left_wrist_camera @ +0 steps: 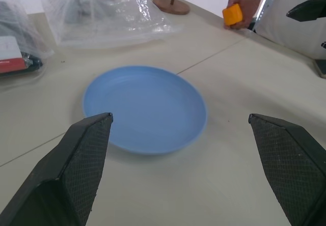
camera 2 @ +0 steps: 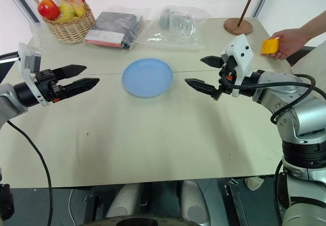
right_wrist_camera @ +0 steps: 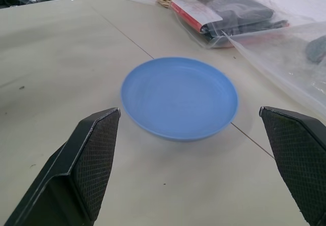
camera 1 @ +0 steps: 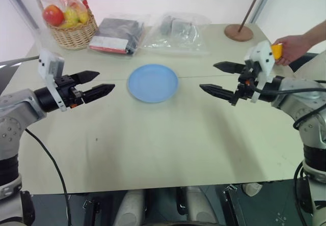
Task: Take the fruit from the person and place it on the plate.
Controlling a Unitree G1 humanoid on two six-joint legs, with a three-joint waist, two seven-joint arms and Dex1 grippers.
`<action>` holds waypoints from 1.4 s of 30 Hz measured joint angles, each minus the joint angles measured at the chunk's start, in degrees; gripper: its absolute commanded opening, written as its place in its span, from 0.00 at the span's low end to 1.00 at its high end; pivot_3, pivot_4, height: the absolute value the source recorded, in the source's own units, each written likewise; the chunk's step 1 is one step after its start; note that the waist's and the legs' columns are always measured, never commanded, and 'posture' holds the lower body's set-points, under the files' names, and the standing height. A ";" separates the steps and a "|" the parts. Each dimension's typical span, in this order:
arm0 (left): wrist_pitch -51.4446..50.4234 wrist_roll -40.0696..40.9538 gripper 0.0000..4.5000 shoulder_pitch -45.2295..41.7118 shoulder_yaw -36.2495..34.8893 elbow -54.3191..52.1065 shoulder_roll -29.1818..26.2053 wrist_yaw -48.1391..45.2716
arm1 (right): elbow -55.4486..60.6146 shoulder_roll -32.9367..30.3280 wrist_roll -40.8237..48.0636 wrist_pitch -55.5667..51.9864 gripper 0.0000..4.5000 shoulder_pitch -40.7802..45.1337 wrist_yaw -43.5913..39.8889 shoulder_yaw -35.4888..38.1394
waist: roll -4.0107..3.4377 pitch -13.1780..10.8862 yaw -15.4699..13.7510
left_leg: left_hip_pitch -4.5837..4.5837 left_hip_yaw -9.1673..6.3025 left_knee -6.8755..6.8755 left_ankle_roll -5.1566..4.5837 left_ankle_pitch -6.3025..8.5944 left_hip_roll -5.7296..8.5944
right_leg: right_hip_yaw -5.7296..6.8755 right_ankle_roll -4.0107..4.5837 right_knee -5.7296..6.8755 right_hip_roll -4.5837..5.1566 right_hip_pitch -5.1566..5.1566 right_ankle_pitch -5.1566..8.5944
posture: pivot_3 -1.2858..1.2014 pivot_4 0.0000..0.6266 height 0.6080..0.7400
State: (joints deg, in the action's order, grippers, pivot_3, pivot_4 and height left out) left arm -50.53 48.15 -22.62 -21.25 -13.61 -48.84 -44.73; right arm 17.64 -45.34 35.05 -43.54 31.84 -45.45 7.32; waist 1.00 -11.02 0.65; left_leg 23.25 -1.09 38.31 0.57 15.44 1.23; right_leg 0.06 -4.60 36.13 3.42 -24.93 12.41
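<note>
The person's hand holds the fruit at the far right edge of the table, well apart from both end effectors. The right end effector hovers above the table just right of the plate, its 2 fingers spread wide and empty. The left end effector hovers left of the plate, also open and empty. The handover is not yet made. To do it well, the right arm should swing right toward the fruit, keep the fingers wide, straddle the fruit's blocky sides clear of the person's fingers, then close gently, since the fruit may slip.
</note>
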 measured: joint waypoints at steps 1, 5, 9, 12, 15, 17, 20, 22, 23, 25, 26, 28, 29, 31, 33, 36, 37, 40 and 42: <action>0.00 -0.01 0.99 -0.01 0.02 0.00 0.00 0.03 | 0.00 0.00 -0.01 0.01 1.00 -0.09 0.04 0.00 | 0.00 0.00 0.00 | 0.00 0.00 0.00 0.00 0.00 0.00 | 0.00 0.00 0.00 0.00 0.00 0.00 | 0.52 0.24 1.00; 0.02 -0.16 0.99 -0.07 0.11 0.00 0.01 0.41 | 0.01 0.01 -0.05 0.02 1.00 -0.34 0.85 0.10 | 0.00 0.00 0.00 | 0.00 0.00 0.00 0.00 0.00 0.00 | 0.00 0.00 0.00 0.00 0.00 0.00 | 0.52 0.24 1.00; 0.32 -0.56 0.99 -0.11 0.34 0.00 0.26 1.02 | 0.10 0.09 -0.14 0.02 1.00 -0.34 2.91 0.83 | 0.00 0.00 -0.01 | 0.00 0.00 0.00 0.00 0.00 0.00 | 0.00 0.00 0.00 0.01 0.00 0.00 | 0.52 0.24 1.00; 0.77 -1.17 0.99 -0.35 1.08 0.01 0.64 1.13 | 0.11 1.07 -0.43 0.02 1.00 -0.02 5.30 1.47 | 0.00 0.00 -0.01 | 0.00 0.00 0.00 0.00 0.00 0.00 | 0.00 0.00 0.00 0.00 0.00 0.00 | 0.52 0.24 1.00; 1.06 -1.45 0.99 -1.02 2.44 0.12 0.93 1.12 | 0.09 4.03 -1.06 0.02 1.00 1.87 9.43 1.62 | 0.00 0.00 0.11 | 0.00 0.00 0.00 0.00 0.00 0.00 | -0.01 0.00 0.01 0.00 -0.01 0.00 | 0.52 0.24 1.00; 1.23 -1.50 0.99 -1.91 2.60 0.24 1.15 1.09 | 0.09 5.79 -0.98 -0.53 1.00 2.99 11.64 1.75 | 0.00 0.00 0.09 | 0.00 -0.01 0.00 0.00 0.00 -0.02 | 0.00 0.00 0.01 -0.06 -0.01 0.00 | 0.52 0.24 1.00; 1.73 -1.88 0.99 -2.63 2.63 0.50 1.16 1.02 | 0.14 8.33 -0.31 -2.12 1.00 3.96 14.09 1.85 | 0.00 0.00 0.05 | 0.00 0.00 0.00 0.00 0.00 -0.02 | -0.01 0.00 0.01 -0.07 0.00 0.00 | 0.52 0.24 1.00; 2.06 -2.16 0.99 -2.62 2.82 0.91 1.17 0.96 | 0.35 9.62 -0.03 -3.19 1.00 4.45 15.78 1.80 | 0.00 0.00 0.05 | 0.01 0.00 0.00 0.00 0.00 -0.01 | 0.00 0.00 0.01 -0.06 -0.01 0.00 | 0.52 0.24 1.00; 2.11 -2.36 0.99 -2.63 2.86 1.29 1.17 0.94 | 0.40 10.88 0.05 -4.01 1.00 5.11 17.06 1.79 | 0.00 0.00 0.07 | 0.01 0.00 0.00 0.00 0.00 -0.01 | -0.01 0.00 0.01 -0.06 -0.01 0.00 | 0.52 0.24 1.00; 2.17 -2.52 0.99 -2.71 3.30 1.46 1.18 0.89 | 0.77 12.89 0.17 -5.20 1.00 6.30 19.25 1.53 | 0.00 0.00 0.10 | 0.00 0.00 0.00 0.00 0.00 -0.01 | -0.01 0.00 0.03 -0.07 -0.02 0.00 | 0.52 0.24 1.00; 2.21 -2.56 0.99 -2.76 3.61 1.52 1.19 0.87 | 0.81 14.61 0.30 -6.28 1.00 7.56 21.02 1.40 | 0.00 0.00 0.15 | 0.00 0.00 0.00 0.00 0.00 -0.02 | -0.01 0.00 0.04 -0.07 -0.03 0.00 | 0.52 0.24 1.00; 2.31 -2.57 0.99 -2.95 4.07 1.53 1.38 0.83 | 0.81 18.26 0.06 -7.37 1.00 10.16 24.45 0.77 | 0.00 0.00 0.23 | 0.00 0.00 -0.01 0.00 0.00 -0.02 | -0.01 0.00 0.06 -0.08 -0.04 0.00 | 0.52 0.24 1.00; 2.34 -2.58 0.99 -2.97 4.15 1.53 1.51 0.83 | 0.81 19.25 -0.58 -7.27 1.00 11.08 25.60 0.03 | -0.01 0.00 0.22 | 0.01 0.00 -0.01 0.00 0.00 -0.02 | -0.01 0.00 0.06 -0.08 -0.06 0.00 | 0.52 0.24 1.00; 2.36 -2.60 0.99 -3.02 4.34 1.54 1.62 0.86 | 0.85 19.72 -4.22 -5.75 1.00 12.56 27.68 -3.29 | -0.01 0.00 0.17 | 0.02 0.00 -0.01 0.00 0.00 -0.01 | -0.01 0.00 0.06 -0.07 -0.07 0.00 | 0.52 0.24 1.00; 2.36 -2.60 0.99 -3.02 4.34 1.54 1.62 0.94 | 0.82 19.58 -8.79 -3.44 1.00 13.09 29.07 -6.99 | -0.01 0.00 0.01 | 0.04 0.00 -0.02 0.00 0.00 0.03 | 0.00 0.00 0.04 -0.04 -0.08 0.00 | 0.52 0.24 1.00; 2.36 -2.58 0.99 -3.00 4.34 1.53 1.62 1.12 | 0.70 20.93 -12.58 -1.48 1.00 13.09 30.31 -9.86 | -0.01 0.00 0.09 | 0.05 0.01 -0.02 0.00 0.00 0.04 | -0.01 0.00 0.04 -0.02 -0.08 0.00 | 0.52 0.24 1.00; 2.36 -2.56 0.99 -2.95 4.32 1.52 1.62 1.18 | 0.70 21.45 -13.26 -1.33 1.00 13.09 30.64 -10.25 | -0.01 0.00 0.12 | 0.04 0.00 -0.02 0.00 0.00 0.04 | -0.01 0.00 0.05 -0.03 -0.08 0.00 | 0.52 0.24 1.00; 2.33 -2.51 0.99 -2.82 4.24 1.43 1.62 1.42 | 0.69 22.93 -15.75 -0.36 1.00 13.14 31.66 -11.58 | -0.01 0.00 0.17 | 0.04 0.00 -0.04 0.00 0.00 0.03 | 0.00 0.00 0.06 -0.05 -0.11 0.00 | 0.52 0.24 1.00; 2.27 -2.49 0.99 -2.74 4.18 1.26 1.62 1.53 | 0.37 23.72 -17.57 0.82 1.00 13.62 32.24 -12.22 | -0.01 0.00 0.17 | 0.04 0.00 -0.04 0.00 0.00 0.03 | -0.01 0.00 0.06 -0.05 -0.11 0.00 | 0.52 0.24 1.00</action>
State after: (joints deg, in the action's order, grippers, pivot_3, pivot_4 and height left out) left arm -48.26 45.66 -25.37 -17.07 -12.35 -47.22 -43.20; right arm 18.00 -21.63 17.48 -42.72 45.46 -13.22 -4.90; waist 1.00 -11.02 0.83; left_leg 23.30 -1.09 38.27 0.57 15.43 1.26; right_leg 0.05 -4.60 36.19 3.38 -25.05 12.41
